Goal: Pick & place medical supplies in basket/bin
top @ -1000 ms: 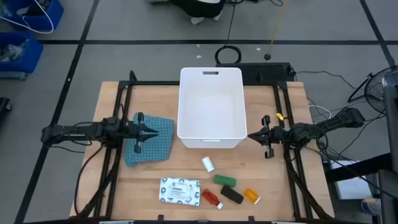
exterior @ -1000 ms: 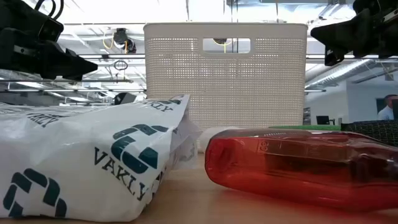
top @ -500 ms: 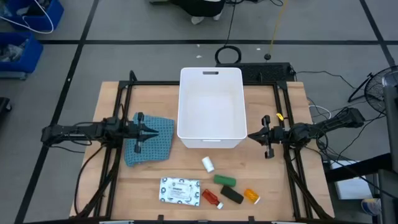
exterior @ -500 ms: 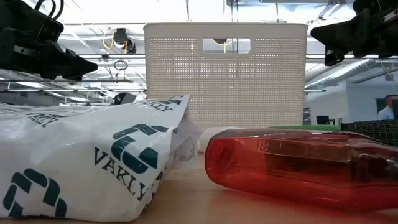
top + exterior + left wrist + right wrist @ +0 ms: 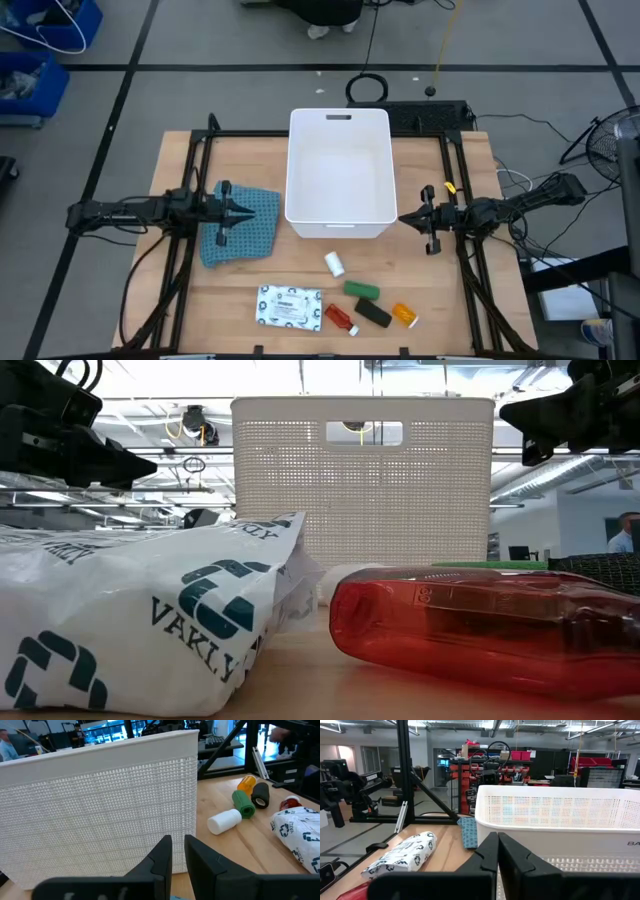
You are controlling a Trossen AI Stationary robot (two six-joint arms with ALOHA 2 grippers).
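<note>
The white bin [image 5: 340,170] stands in the middle of the table with its handle slot at the far end. Near the front edge lie the medical supplies: a white printed packet [image 5: 289,306], a white roll [image 5: 334,264], a green roll [image 5: 362,290], a black roll [image 5: 373,314], a red bottle [image 5: 340,318] and an orange bottle [image 5: 404,315]. My left gripper [image 5: 250,212] hovers level to the bin's left, its fingers a narrow gap apart [image 5: 178,851] with nothing between them. My right gripper [image 5: 402,219] hovers level by the bin's right near corner, shut [image 5: 498,845] and empty.
A blue-teal cloth [image 5: 240,228] lies crumpled on the table under my left gripper. Black frame rails [image 5: 196,160] run along the table's left and right sides. Blue crates [image 5: 40,45] stand on the floor at the far left. Bare wood shows between the bin and the supplies.
</note>
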